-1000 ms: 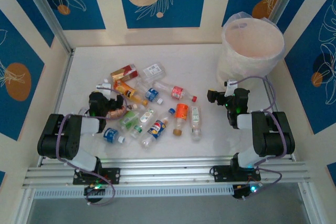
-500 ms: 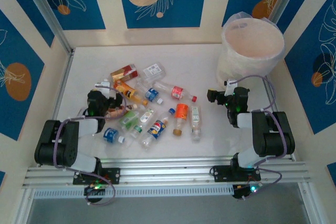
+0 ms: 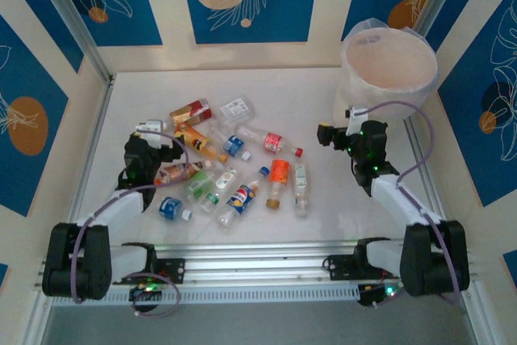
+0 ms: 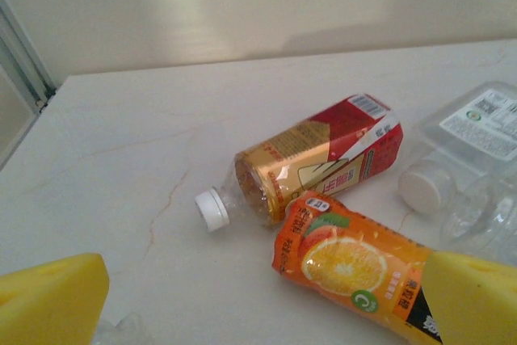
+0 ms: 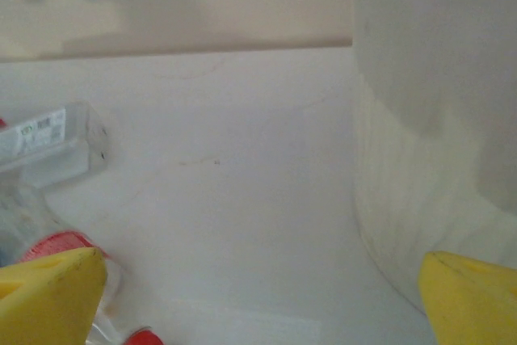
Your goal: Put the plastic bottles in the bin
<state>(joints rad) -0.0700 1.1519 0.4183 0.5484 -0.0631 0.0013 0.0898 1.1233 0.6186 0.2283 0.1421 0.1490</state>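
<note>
Several plastic bottles (image 3: pixel 234 159) lie scattered on the white table's middle. My left gripper (image 3: pixel 156 141) stands open at the pile's left edge, nothing between its yellow fingertips (image 4: pixel 48 300). Just ahead of it lie a red-and-gold bottle (image 4: pixel 323 155) with a white cap and an orange-labelled bottle (image 4: pixel 363 268); a clear bottle (image 4: pixel 477 131) is further right. My right gripper (image 3: pixel 339 133) is open and empty, well above bare table between the bottles and the bin (image 3: pixel 388 70). The bin's white wall (image 5: pixel 428 143) stands close on its right, and a red-labelled bottle (image 5: pixel 60 248) is at its left.
Cream walls with blue panels close in the table at the back and both sides. A metal rail (image 3: pixel 258 268) carries the arm bases along the near edge. Bare table lies behind the pile (image 3: pixel 275 90) and near the front right.
Both arms have raised their grippers. The left gripper moved up and left along the pile's edge; the right gripper edged towards the bin. Both stayed open.
</note>
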